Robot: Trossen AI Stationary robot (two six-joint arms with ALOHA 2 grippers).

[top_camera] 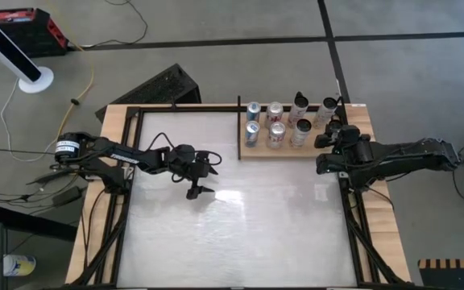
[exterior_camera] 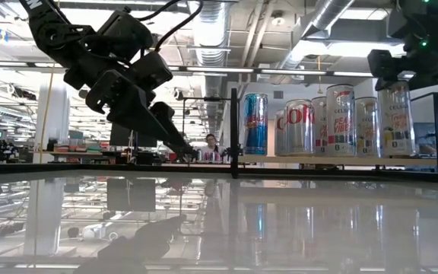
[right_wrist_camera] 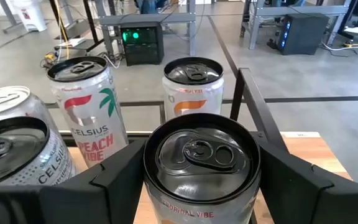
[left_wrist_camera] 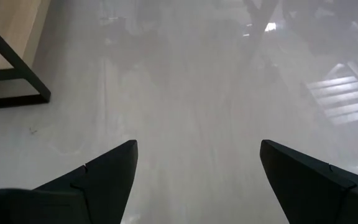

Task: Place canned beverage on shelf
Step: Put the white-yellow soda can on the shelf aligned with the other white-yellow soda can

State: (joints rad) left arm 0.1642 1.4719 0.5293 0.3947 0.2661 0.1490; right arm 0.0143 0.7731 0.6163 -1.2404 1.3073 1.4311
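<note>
Fingers (right_wrist_camera: 114,177) of right gripper (right_wrist_camera: 197,180) flank upright can (right_wrist_camera: 201,158).

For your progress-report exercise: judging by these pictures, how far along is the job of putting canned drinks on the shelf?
Done: several cans, including the blue can, stand on the shelf. In hand: the right tool straddles the black-topped can at the shelf's right end, jaws wide. Whether it touches is unclear. The left tool hangs open over the bare table. Left: freeing that can; no loose cans show.

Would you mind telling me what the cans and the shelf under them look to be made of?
The cans: likely aluminium, shown by the shiny lids with pull tabs and printed sides. The shelf: apparently tan matte wood with thin black rails, probably metal.
</note>
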